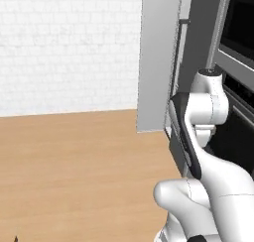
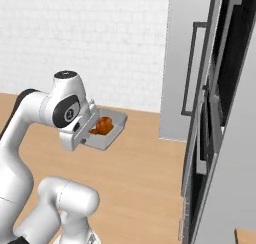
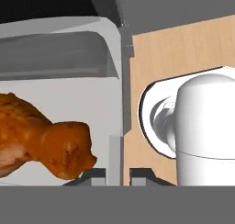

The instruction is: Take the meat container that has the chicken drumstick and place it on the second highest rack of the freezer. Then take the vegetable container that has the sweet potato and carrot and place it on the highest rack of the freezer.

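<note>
One freezer [image 2: 222,113] stands at the right of both base views, tall and grey, with a long dark bar handle [image 2: 191,68] on its door, which is shut. The dark area beside the door is the black glass front of a built-in oven. One white brick wall [image 1: 64,47] runs behind, and one broad wooden floor [image 1: 74,161] lies in front of it, with plenty of open room to the arm's left and between the arm and the wall.

One arm [image 2: 30,123] rises from the base and bends forward; in the left base view its upper joints stand just beside the freezer's door edge, blocking sight of what it carries.

One tray [image 2: 107,128], light grey with a raised rim, hangs in the air above the floor, left of the freezer and apart from it. The right base view shows it at the end of the hand, roughly level. The pincer [image 3: 114,175] is narrow, clamped on the tray's near rim: in the hand view the rim wall runs up from between the two dark tips.

One drumstick [image 2: 102,125], glossy orange-brown, lies inside the tray; in the hand view it sits toward the left and near edge, leaving bare grey tray floor behind it.
</note>
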### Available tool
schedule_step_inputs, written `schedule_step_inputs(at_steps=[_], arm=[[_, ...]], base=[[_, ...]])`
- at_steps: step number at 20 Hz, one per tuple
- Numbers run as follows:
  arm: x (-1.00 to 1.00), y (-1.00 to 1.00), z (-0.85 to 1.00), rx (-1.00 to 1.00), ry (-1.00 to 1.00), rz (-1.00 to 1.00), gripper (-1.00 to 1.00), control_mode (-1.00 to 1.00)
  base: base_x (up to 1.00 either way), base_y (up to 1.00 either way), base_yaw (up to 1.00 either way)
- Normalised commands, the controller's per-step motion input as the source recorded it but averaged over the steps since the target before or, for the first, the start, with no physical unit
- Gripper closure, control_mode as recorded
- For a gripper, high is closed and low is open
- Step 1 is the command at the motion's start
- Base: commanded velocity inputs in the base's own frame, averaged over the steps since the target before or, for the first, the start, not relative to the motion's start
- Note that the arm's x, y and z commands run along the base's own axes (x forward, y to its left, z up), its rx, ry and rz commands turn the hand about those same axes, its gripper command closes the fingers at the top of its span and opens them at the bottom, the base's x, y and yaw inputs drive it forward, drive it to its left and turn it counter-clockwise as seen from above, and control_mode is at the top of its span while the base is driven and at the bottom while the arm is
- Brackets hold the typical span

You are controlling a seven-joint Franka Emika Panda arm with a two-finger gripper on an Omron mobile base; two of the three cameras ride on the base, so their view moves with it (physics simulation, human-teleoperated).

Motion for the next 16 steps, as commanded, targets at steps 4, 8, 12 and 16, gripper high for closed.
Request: schedule_step_inputs(at_steps=[4, 8, 12, 16], arm=[[0.00, 0.00, 0.00, 0.00, 0.00, 0.00, 1.00, 1.00], [0.00, 0.00, 0.00, 0.00, 0.00, 0.00, 1.00, 1.00], [0.00, 0.00, 0.00, 0.00, 0.00, 0.00, 1.00, 1.00], [0.00, 0.00, 0.00, 0.00, 0.00, 0.00, 1.00, 1.00]], base=[[1.00, 0.00, 0.06], [1.00, 0.00, 0.06], [1.00, 0.00, 0.05], [1.00, 0.00, 0.02]])
